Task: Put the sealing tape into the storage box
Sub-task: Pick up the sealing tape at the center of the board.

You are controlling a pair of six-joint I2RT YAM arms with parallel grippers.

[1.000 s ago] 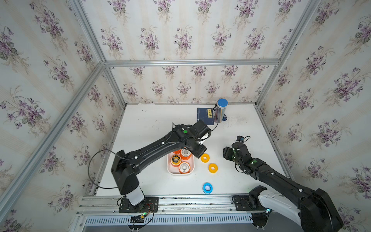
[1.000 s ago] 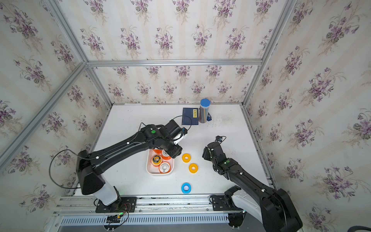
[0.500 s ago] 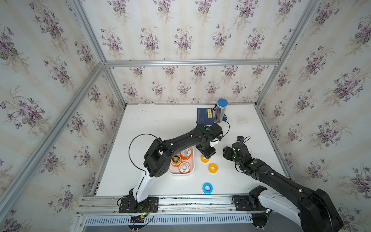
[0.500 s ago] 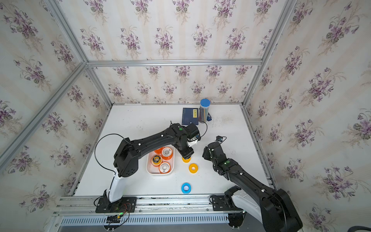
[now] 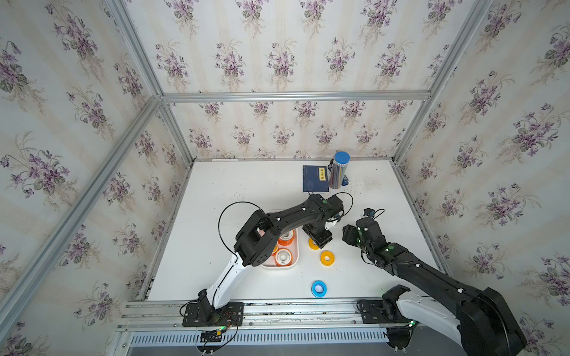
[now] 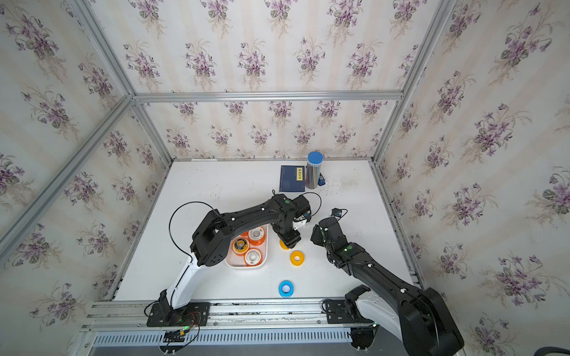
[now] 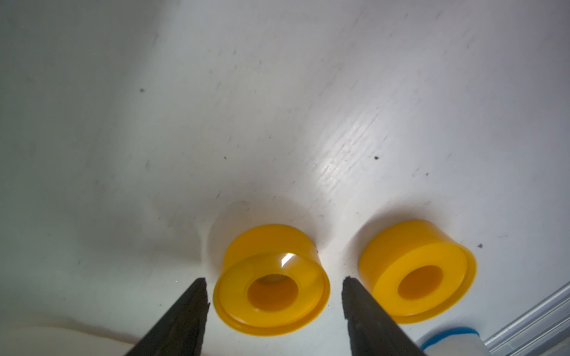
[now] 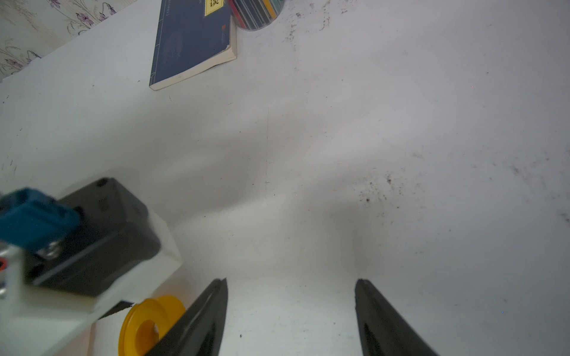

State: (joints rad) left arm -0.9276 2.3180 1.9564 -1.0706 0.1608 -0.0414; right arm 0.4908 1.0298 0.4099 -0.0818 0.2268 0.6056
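**Sealing tape**: small round plastic spools with centre holes.

- Stowed: orange spools with white faces (image 5: 283, 257) lie in the shallow white rectangular plastic storage box (image 6: 246, 267), lower centre of both top views and partly hidden under the left arm.
- Loose on the white surface (image 5: 246, 191): one yellow spool (image 7: 271, 289) just right of the box, a second yellow spool (image 5: 327, 257) near it to the lower right, and a blue spool (image 5: 318, 288) nearer the bottom rail.
- Left pincer (image 7: 274, 280): open and holding nothing. In the left wrist view its jaws straddle the first yellow spool with a gap on each side.
- Right pincer (image 8: 291, 280): open and empty over bare surface, right of the spools.
- Step in hand, as judged: lining up a grasp on the yellow spool nearest the box.
- Next move calls for: lowering, closing across the spool's outer wall, lifting, then a short carry left over the box rim to a free spot. The second yellow spool lies near one finger (image 7: 364, 308) and could be nudged.
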